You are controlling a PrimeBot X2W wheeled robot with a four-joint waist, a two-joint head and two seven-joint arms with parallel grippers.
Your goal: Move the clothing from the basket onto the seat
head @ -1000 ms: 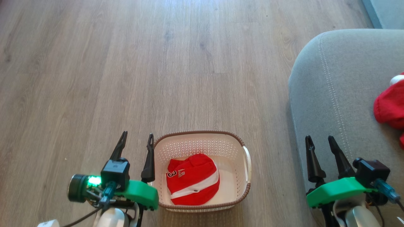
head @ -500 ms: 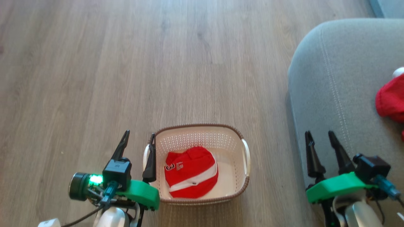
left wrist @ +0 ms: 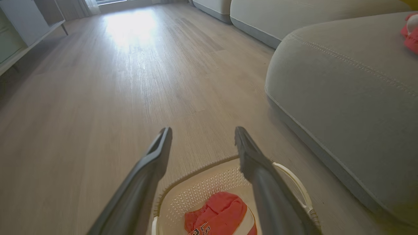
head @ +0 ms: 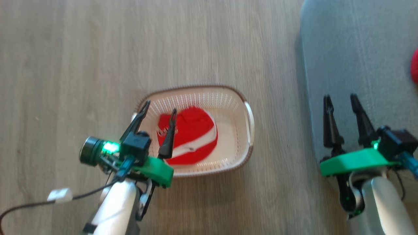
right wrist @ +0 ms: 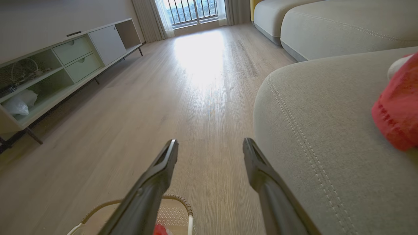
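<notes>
So the left gripper [head: 160, 107] has its two long dark fingers spread wide with nothing between them (the right gripper [head: 340, 97] is the same, spread and empty, parked over the near left edge of the big grey fabric seat cushion [head: 359, 49]). The left one hangs over the left end of the small cream perforated plastic basket [head: 228, 98] with the brown woven-look rim. Its left finger is over the left rim, and its right finger is over the left edge of the bright red garment [head: 192, 137] with the white stripe.

That puts the garment just right of the fingers and below them, bunched in a roundish heap on the basket bottom, stripe running diagonally from near left to far right. I can't tell how high the tips are above it. The left arm is clearly the nearer one, and my guess is it needs a nudge right and then a drop.

The seat cushion sits right of the basket, apart from it across pale wood-look floor [head: 65, 65], with another red piece [head: 414, 70] already on it at the far right.
</notes>
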